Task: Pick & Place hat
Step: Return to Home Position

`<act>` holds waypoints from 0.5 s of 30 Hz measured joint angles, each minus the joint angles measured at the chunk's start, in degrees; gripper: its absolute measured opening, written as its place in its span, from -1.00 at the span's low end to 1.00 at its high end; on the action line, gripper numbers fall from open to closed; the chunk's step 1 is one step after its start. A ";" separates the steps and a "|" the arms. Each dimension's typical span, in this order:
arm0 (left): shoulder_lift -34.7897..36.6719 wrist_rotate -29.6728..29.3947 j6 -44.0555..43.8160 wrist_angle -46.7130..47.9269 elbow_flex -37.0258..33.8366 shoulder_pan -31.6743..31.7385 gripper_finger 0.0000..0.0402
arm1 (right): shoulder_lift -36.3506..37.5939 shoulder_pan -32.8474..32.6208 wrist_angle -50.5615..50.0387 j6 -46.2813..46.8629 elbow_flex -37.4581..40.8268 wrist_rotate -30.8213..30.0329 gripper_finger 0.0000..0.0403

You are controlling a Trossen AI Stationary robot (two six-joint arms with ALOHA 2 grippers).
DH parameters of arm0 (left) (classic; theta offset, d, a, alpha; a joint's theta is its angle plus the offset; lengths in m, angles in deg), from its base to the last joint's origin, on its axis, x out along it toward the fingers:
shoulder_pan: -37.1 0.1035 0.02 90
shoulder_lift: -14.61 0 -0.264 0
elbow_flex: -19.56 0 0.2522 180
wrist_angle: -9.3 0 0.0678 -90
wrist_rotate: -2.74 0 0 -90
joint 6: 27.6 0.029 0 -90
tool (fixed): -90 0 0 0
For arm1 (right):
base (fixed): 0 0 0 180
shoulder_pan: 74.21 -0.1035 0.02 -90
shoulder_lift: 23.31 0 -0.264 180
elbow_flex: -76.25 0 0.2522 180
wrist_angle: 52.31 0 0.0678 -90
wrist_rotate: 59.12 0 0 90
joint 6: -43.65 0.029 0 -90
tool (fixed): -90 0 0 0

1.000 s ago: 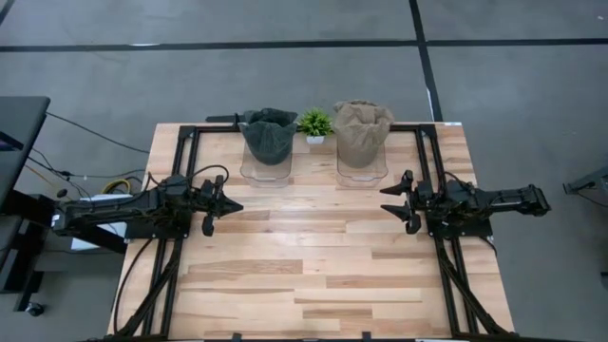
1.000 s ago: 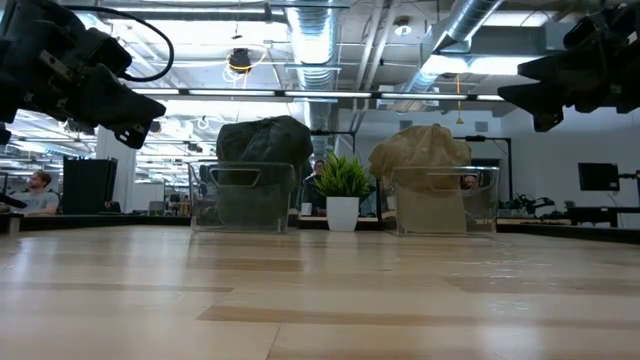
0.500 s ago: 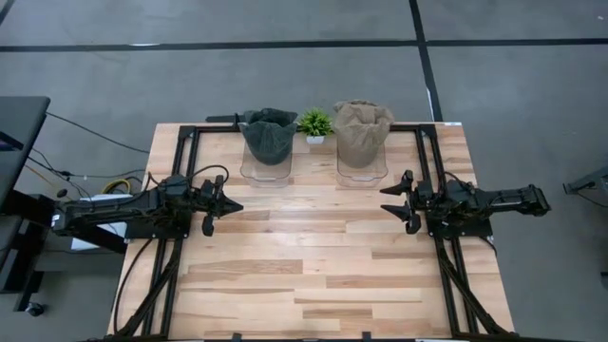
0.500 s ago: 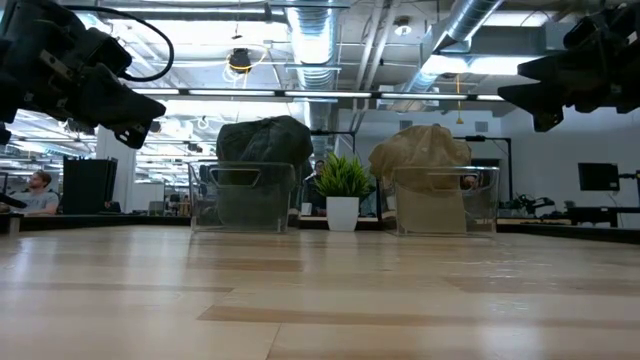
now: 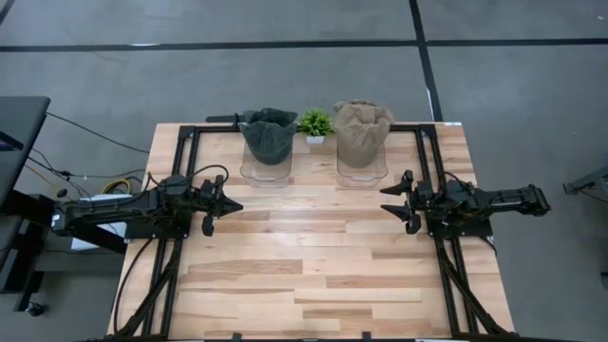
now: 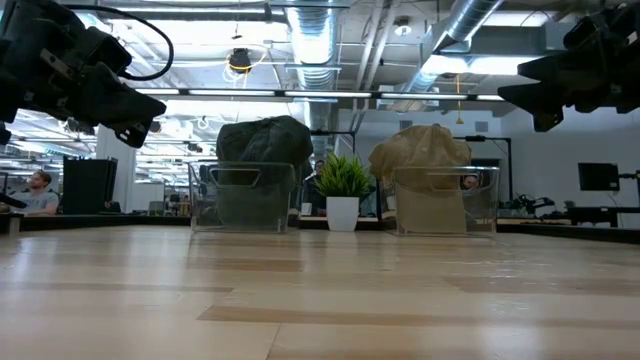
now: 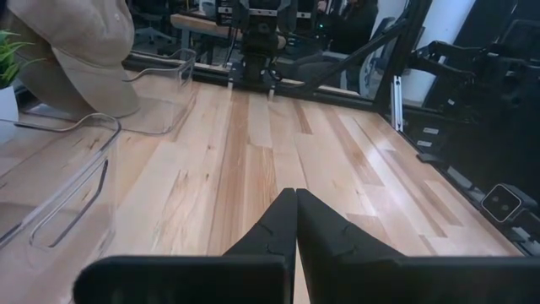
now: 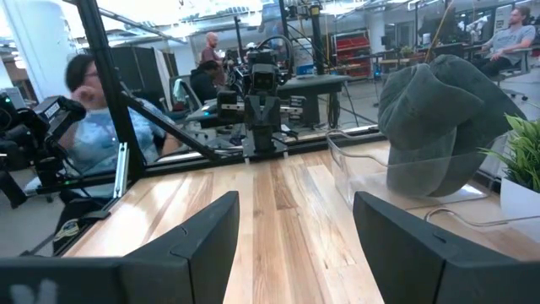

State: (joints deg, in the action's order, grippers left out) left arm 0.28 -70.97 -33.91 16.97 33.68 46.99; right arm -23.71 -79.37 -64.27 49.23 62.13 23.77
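A dark green hat (image 5: 269,136) sits on a clear stand (image 5: 267,168) at the table's far side; it also shows as the dark green hat (image 8: 439,118). A tan hat (image 5: 362,133) sits on a second clear stand (image 5: 362,171) to its right, seen too as the tan hat (image 7: 80,51). My left gripper (image 5: 237,205) hovers shut over the table's left side, nearer than the green hat. My right gripper (image 5: 384,201) hovers open over the right side, nearer than the tan hat. Neither touches a hat.
A small potted plant (image 5: 314,123) stands between the two hats at the far edge. Black rails (image 5: 186,161) run along the table's left, right and far sides. Bare wood (image 5: 304,256) lies between the arms and toward the near edge. People sit in the room beyond.
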 joint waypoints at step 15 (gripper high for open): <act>0.00 0.00 0.00 -0.43 0.00 0.00 -0.97 | 0.00 0.00 0.00 0.00 0.00 0.00 0.11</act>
State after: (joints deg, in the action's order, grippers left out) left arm 0.28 -70.97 -33.91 16.54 33.68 46.99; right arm -23.71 -79.37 -64.27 49.23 62.13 23.77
